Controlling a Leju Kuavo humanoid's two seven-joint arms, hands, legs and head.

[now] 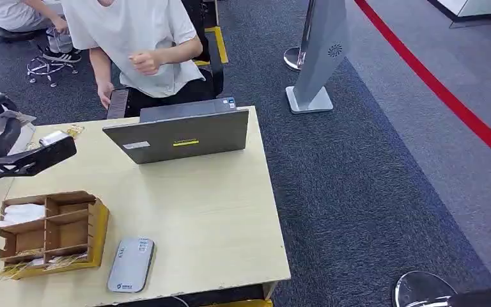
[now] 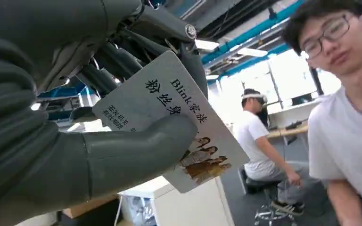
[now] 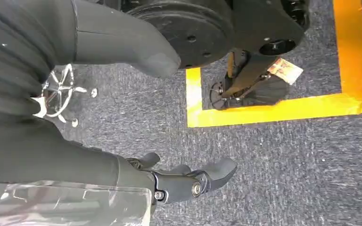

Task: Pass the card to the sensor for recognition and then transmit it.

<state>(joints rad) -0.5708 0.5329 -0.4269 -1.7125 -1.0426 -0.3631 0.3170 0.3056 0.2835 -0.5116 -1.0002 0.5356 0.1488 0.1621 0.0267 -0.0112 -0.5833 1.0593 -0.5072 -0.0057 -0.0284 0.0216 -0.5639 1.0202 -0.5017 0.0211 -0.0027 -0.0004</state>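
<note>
My left hand [image 1: 9, 150] hovers over the table's left edge, above and behind the cardboard organiser. It pinches a white card [image 2: 169, 103] printed with black characters and a small group photo, with the thumb [image 2: 136, 146] pressed on its face. The card's pale edge [image 1: 54, 137] shows at the fingertips. The grey flat card sensor [image 1: 131, 264] lies near the table's front edge, well below and to the right of that hand. My right hand [image 3: 37, 146] hangs over the carpet with its fingers [image 3: 193, 181] apart from the thumb, holding nothing.
A grey laptop [image 1: 179, 134] stands at the far side of the wooden table [image 1: 211, 217], and a person in a white shirt [image 1: 134, 38] sits behind it. A compartmented cardboard box [image 1: 51, 231] sits front left. A grey pillar stand [image 1: 319, 57] and a red barrier belt [image 1: 447, 96] are to the right.
</note>
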